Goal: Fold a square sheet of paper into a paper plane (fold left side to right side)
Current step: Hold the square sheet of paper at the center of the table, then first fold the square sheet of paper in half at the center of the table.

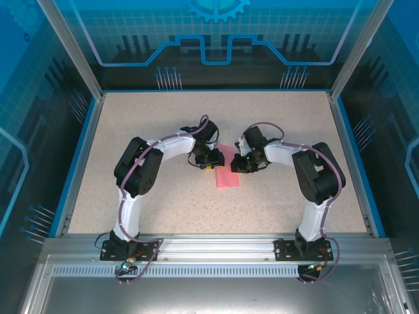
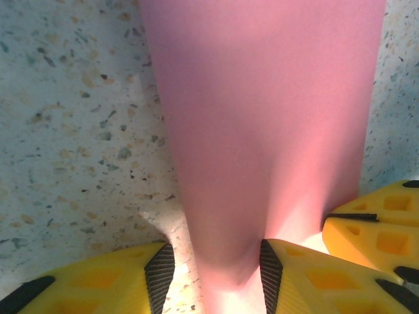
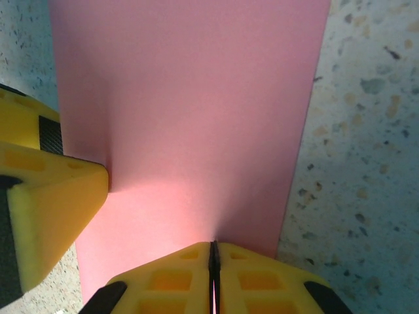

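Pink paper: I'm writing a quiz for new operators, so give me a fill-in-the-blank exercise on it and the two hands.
Seen from above, the sheet of paper lies ___ the two hands.
The left hand has its jaws ___, with the paper's end passing between them.
The right hand has its jaws ___ at the paper's edge.
Missing words: between; open; shut.

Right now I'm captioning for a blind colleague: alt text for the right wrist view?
The right gripper, yellow fingers shut, pinches the near edge of the pink square sheet of paper on a speckled table; another yellow finger sits at its left edge.
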`<state>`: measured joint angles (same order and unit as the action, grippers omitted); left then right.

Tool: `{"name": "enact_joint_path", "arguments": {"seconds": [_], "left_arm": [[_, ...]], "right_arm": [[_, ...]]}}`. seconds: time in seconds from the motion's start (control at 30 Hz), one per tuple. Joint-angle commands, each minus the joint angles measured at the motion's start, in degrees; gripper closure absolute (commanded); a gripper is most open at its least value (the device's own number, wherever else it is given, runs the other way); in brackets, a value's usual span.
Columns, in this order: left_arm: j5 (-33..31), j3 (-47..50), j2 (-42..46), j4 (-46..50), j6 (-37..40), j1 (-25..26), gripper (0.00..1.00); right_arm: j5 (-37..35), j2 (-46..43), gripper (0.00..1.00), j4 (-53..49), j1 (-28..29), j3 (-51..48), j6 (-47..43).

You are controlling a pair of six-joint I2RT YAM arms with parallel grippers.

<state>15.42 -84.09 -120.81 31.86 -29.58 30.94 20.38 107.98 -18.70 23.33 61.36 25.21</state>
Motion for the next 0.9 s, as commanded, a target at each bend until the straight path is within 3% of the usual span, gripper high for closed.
{"name": "enact_joint_path", "arguments": {"seconds": [0.0,0.33,0.6,0.87], "left_arm": [[-3.1,1.5,-4.6,-0.3,1.5,1.4,0.54],[-5.5,-0.3,3.6,2.5,3.4,0.5,0.48],[-4.6,3.8,13.9,-1.0,2.9,0.3,0.45],[9.6,4.5,10.2,-8.3,0.4,0.4,0.66]], "right_arm": [[-0.8,2.2,0.89,-2.8,0.8,1.0,-0.6],[-1.9,4.0,0.9,-5.6,0.9,1.7,-1.0],[-1.9,4.4,0.9,-6.5,0.9,2.0,-1.4],[-2.3,4.5,0.89,-7.4,1.0,2.5,-1.8]]}}
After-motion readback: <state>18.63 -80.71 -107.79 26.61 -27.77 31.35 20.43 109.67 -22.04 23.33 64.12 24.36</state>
